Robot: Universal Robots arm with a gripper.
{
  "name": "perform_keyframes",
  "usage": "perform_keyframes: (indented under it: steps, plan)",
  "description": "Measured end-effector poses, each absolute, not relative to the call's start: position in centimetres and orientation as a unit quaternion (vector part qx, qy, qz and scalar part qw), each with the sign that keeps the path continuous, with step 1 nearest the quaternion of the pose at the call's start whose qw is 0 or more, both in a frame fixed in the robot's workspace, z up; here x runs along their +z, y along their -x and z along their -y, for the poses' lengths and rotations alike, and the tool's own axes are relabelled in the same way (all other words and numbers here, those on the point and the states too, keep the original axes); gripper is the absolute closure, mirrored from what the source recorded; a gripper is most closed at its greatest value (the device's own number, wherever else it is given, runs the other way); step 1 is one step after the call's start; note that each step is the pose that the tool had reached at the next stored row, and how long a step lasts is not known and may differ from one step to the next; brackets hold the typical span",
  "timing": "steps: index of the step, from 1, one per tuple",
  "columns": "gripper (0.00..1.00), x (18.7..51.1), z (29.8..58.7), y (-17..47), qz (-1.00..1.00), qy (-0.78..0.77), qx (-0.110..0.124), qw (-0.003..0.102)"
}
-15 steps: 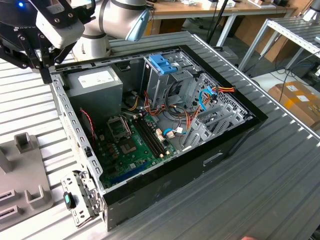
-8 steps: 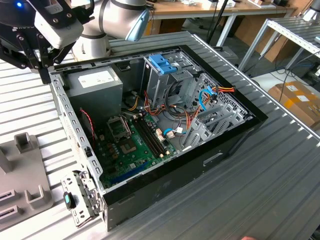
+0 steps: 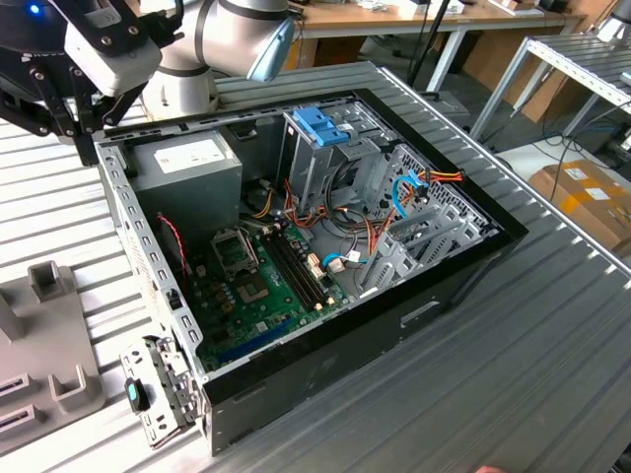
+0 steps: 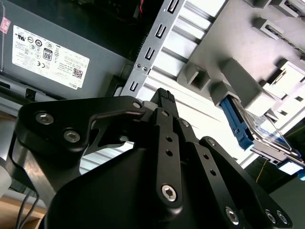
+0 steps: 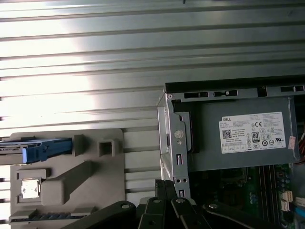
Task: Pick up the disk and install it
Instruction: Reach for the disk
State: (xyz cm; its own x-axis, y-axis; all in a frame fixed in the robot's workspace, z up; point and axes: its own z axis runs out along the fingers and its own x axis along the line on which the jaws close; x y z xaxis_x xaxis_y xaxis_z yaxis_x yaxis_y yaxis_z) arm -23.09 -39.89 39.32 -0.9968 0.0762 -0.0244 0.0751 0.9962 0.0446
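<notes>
- The grey fixture [image 5: 95, 186] lies on the ribbed metal table [image 3: 552, 345] at the exterior view's left, just beside the open computer case [image 3: 394, 325].
- The disk [image 5: 43, 149] rests in a slot of that fixture. In both wrist views its bright blue side rail faces the camera. Nothing grips it, and it lies outside the case.
- The gripper [image 5: 166, 187] hangs above the case's corner at the exterior view's left, over the metal edge next to the power supply [image 3: 187, 163]. In the first wrist view its black fingers are drawn together and hold nothing. It is clear of the disk and of the fixture.
- The power supply, a grey box with a white label, sits inside the case at that same corner.
- The green motherboard [image 3: 251, 286] lies flat on the case floor, nearer the middle.
- The upright grey drive cage [image 3: 320, 128] with its blue plastic top stands further toward the exterior view's right, behind the motherboard.
- Thin light-blue cables [image 3: 399, 192] curl beside the cage, at the exterior view's right inside the case.
</notes>
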Motion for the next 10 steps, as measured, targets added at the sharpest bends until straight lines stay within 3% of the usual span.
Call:
perform_keyframes:
  steps: [10]
  plan:
    - [0.89, 39.31, 39.89, 23.33, -0.999, -0.038, 0.022, 0.013]
